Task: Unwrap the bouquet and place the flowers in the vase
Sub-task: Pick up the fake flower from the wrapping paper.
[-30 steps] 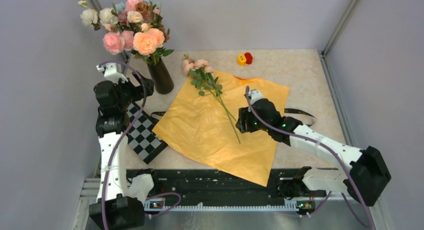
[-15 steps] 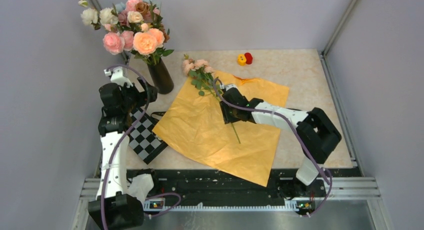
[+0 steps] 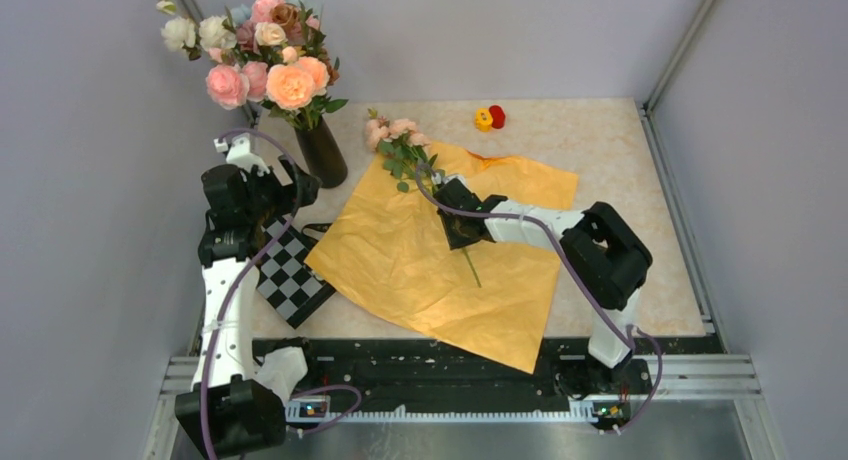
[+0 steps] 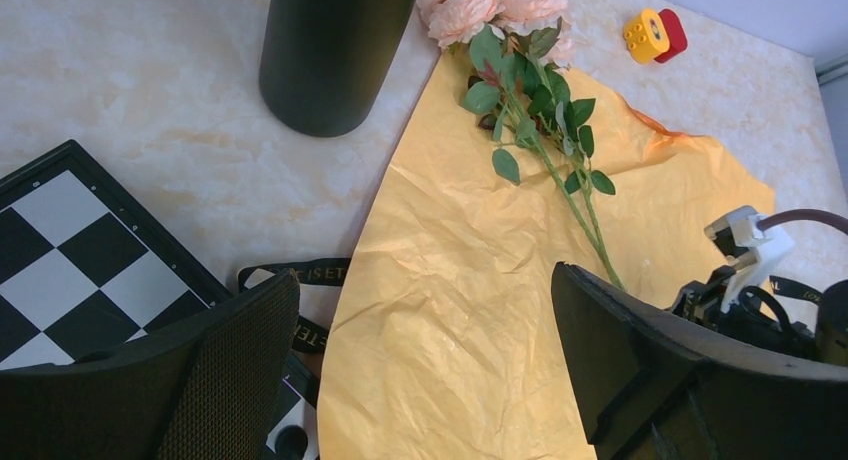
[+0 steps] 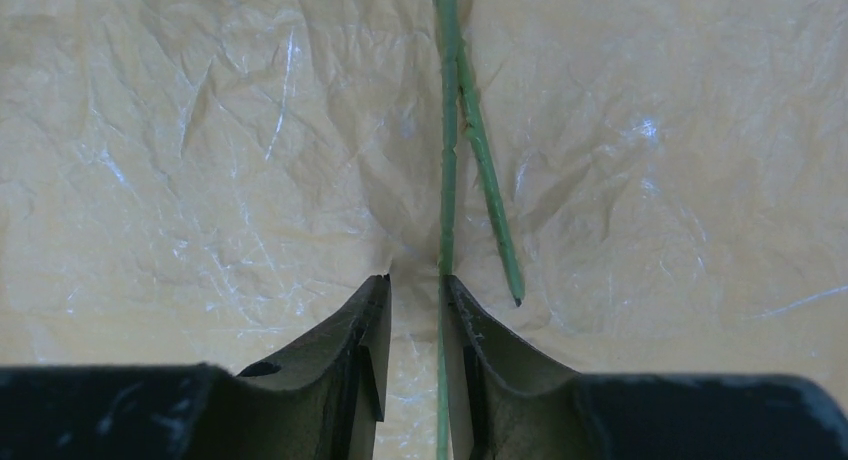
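- Since the orange paper [image 3: 420, 270] lies open and flat on the counter [image 3: 610, 160], the unwrapping looks done, and the step in hand looks like picking up the flowers [image 3: 422, 175]
- The flowers lie on the paper, with their pink heads at its far edge near the vase [image 3: 322, 152] and their thin green stems pointing back toward the arms
- The black ribbon [image 3: 603, 227] lies loose and pokes out from under the paper
- The right end effector [image 3: 455, 220] sits low on the paper, right over the stems
- Its wrist view shows the jaws narrow with a small gap, and one stem [image 5: 444, 130] runs into that gap close to one finger; it does not look pinched tight yet
- A second stem [image 5: 490, 200] ends just outside the jaws, so it may get left behind
- The left end effector [image 3: 285, 185] hangs beside the vase, with its jaws wide and nothing in them
- The vase stands upright at the far left, and a big bunch of pink and white blooms [image 3: 265, 50] fills its top
- Next, I think the right jaws need to close all the way on the stem and lift gently so the paper stays down
- Then the stem end must point down and find room in the narrow mouth next to the big bunch
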